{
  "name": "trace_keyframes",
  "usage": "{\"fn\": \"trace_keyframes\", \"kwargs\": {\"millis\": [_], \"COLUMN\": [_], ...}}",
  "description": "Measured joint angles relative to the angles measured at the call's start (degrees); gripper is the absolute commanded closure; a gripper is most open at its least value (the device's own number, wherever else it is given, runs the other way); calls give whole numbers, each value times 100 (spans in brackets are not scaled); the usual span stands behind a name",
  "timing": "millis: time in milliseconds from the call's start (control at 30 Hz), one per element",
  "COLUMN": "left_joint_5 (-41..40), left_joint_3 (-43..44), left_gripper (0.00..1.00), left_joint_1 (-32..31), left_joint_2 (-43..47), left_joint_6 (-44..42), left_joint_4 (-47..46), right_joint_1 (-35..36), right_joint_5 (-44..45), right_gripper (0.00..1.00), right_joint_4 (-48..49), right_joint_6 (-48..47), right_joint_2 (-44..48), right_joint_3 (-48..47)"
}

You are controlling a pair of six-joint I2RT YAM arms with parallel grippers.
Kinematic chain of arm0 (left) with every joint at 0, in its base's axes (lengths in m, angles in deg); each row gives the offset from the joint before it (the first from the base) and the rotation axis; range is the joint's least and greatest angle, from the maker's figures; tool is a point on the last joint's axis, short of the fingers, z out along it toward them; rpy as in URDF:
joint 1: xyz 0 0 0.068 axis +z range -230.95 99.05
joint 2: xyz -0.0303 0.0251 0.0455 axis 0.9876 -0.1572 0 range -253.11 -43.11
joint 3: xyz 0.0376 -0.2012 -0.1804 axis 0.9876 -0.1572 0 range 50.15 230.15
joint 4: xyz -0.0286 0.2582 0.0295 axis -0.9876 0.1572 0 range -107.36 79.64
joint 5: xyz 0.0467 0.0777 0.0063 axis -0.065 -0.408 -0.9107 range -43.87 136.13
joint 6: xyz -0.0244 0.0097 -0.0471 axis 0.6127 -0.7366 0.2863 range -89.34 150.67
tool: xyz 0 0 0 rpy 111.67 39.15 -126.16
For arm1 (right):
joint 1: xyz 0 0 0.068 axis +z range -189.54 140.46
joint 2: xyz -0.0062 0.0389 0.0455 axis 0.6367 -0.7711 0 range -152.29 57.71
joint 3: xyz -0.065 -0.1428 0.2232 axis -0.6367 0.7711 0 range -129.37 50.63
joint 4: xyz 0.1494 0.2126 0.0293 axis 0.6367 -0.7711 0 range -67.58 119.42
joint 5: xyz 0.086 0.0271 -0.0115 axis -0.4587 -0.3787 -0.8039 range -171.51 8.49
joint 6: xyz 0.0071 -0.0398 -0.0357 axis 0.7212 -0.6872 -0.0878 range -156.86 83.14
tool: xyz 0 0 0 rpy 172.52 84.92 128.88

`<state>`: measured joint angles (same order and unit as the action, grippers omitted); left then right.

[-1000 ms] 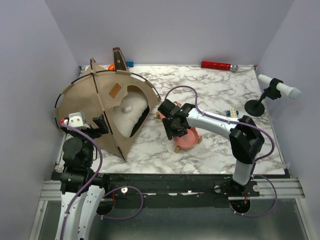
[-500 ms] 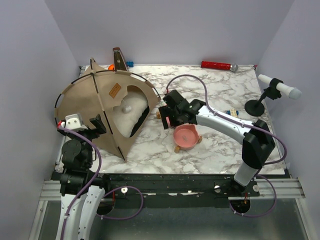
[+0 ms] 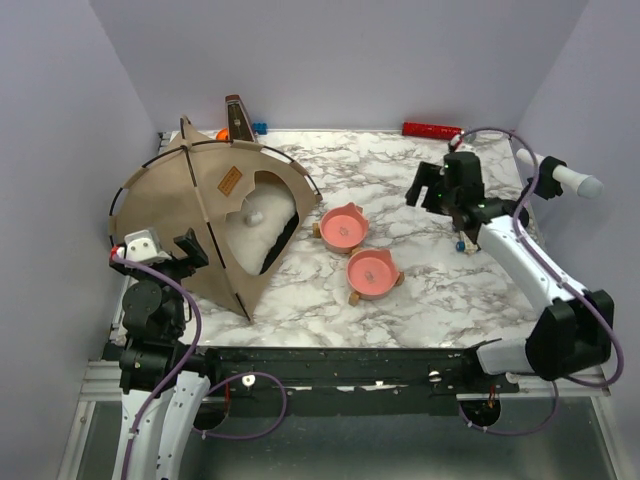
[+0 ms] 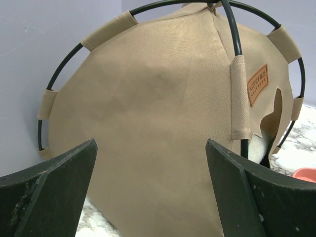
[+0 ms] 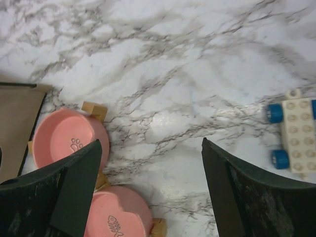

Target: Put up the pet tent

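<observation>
Over on the left side of the marble table [image 3: 440, 280] we find the large tan fabric pet tent [image 3: 215, 215] standing domed on its thin black crossing poles, arched doorway facing the middle, one white fluffy pillow [image 3: 258, 232] inside. Big change on the other side: a second ago the right gripper [image 5: 150, 148] hung low over the bowls just off the doorway, and now it has swung well away to the far right, fingers spread wide and carrying nothing. That uncovers two pink pet bowls, one with a paw print [image 3: 342, 225] nearest the tent, one with a fish [image 3: 372, 272] just in front of it. The left gripper [image 4: 150, 148] stays put at the tent's near-left flank, jaws wide apart with only tan cloth between them, gripping nothing. To our eye the tent is up and the right arm is clearing out, so little remains. Counting the rest: one white block car with blue wheels [image 5: 298, 128], one red tube [image 3: 432, 129], one telescope on a stand [image 3: 560, 175].
</observation>
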<state>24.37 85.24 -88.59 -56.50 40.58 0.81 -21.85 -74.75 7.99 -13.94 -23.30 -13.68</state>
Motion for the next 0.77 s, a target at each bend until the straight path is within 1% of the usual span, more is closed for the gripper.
{"fn": "trace_keyframes", "kwargs": {"millis": [100,200,400,533,767], "left_joint_5": [-42,-66,-114,-153,-184], "left_joint_3": [-2,-2,-2,-11,-31], "left_gripper": [1,1,1,1,1], "left_joint_1": [0,0,0,0,0], "left_joint_2": [2,4,55,127,131], "left_joint_6": [-2,-2,-2,-2,-4], "left_joint_4": [-4,-7,-13,-42,-57], "right_joint_1": [-221,-238,-238,-238,-238], "right_joint_5": [260,612,1069,1213,1329], "right_gripper": [12,11,11,12,11], "right_joint_4": [184,507,1327,1596,1845], "right_joint_6": [-13,-61,-203,-275,-417], "right_joint_2": [662,1368,2634,3018,3195], "right_joint_3": [243,544,1561,1998,2138]}}
